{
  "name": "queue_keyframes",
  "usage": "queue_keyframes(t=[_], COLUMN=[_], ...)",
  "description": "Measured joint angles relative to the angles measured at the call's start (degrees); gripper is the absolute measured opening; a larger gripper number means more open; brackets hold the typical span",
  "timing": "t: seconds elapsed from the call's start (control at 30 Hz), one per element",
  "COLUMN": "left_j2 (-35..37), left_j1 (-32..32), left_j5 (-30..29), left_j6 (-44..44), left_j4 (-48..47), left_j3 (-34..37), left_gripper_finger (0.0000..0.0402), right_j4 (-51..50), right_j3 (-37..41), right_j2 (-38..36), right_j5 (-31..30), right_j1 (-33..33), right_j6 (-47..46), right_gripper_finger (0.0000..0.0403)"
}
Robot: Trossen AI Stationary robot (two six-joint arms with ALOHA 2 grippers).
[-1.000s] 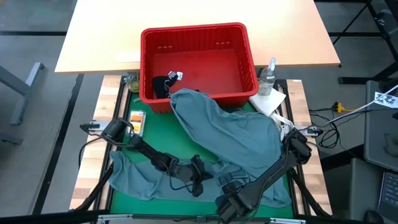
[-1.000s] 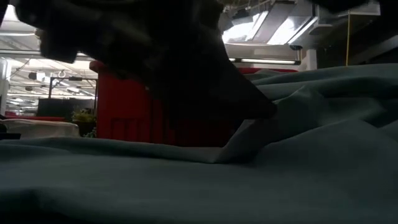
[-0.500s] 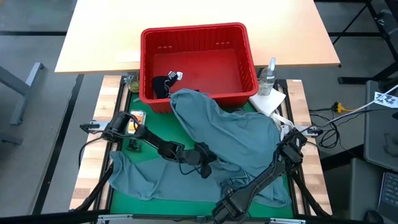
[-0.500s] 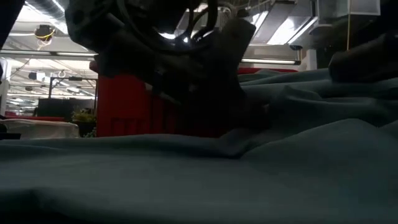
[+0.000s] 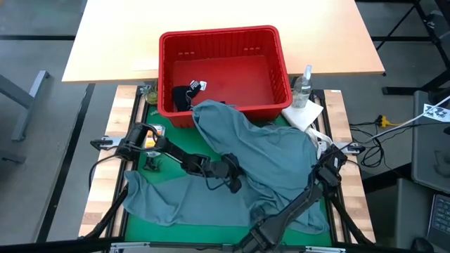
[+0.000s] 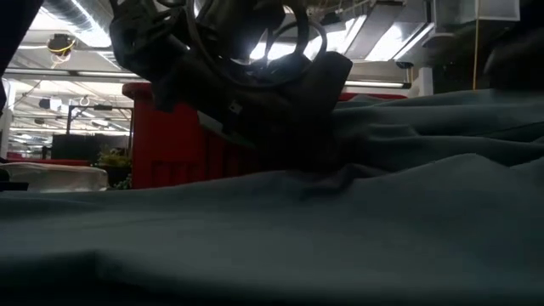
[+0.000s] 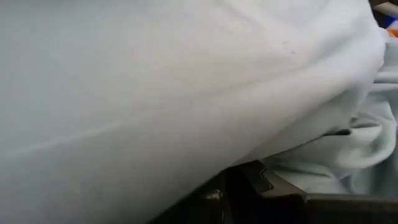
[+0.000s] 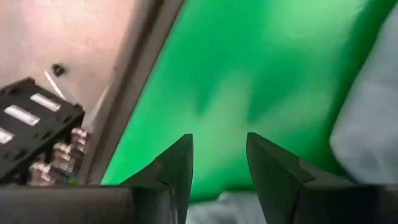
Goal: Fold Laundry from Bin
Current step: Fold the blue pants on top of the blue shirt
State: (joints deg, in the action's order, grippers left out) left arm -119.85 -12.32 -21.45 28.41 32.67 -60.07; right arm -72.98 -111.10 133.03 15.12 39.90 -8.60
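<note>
Jaws: the left gripper (image 5: 233, 174) is closed, apparently pinching a fold of the large grey-blue garment (image 5: 274, 158) near the middle of the green mat (image 5: 176, 147). The right gripper (image 8: 219, 163) stands with its fingers apart and nothing between them, at the near edge of the mat.

The garment is spread across the mat, its far end draped over the near rim of the red bin (image 5: 281, 53). A dark navy garment (image 5: 184, 97) lies in the bin's near-left corner.

Judgement: the step in hand is spreading the garment flat. To do it well, the left pinch should draw the cloth clear of the bin rim, while the right gripper takes an opposite edge so tension is even and no crease is trapped.
</note>
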Motion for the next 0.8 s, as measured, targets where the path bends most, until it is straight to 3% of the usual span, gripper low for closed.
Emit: queue_keyframes(t=[0.07, 0.3, 0.37, 0.57, 0.8], left_j2=[0.0, 0.0, 0.0, 0.0, 0.0], left_j1=[0.1, 0.0, 0.0, -0.2, -0.1], left_j5=[0.0, 0.0, 0.0, 1.1, 4.1], left_j6=[-0.5, -0.5, -0.5, -0.6, -0.6], left_j4=[0.0, 0.0, 0.0, 0.1, 0.6], left_j3=[0.0, 0.0, 0.0, 0.0, 0.0], left_gripper_finger=[0.0000, 0.0000, 0.0000, 0.0000, 0.0000], right_j4=[-2.0, -3.3, -3.3, -1.3, 1.2], right_j3=[-2.5, -5.4, -5.4, -1.1, 4.1], right_j2=[0.0, -0.1, 0.3, 1.1, 0.6], right_j5=[-1.7, -16.8, -17.9, -16.3, -6.0], right_j1=[0.1, -0.3, -0.7, -1.7, -1.3], right_j6=[0.4, 0.1, 0.1, 0.3, 2.0], right_gripper_finger=[0.0150, 0.0150, 0.0150, 0.0150, 0.0150])
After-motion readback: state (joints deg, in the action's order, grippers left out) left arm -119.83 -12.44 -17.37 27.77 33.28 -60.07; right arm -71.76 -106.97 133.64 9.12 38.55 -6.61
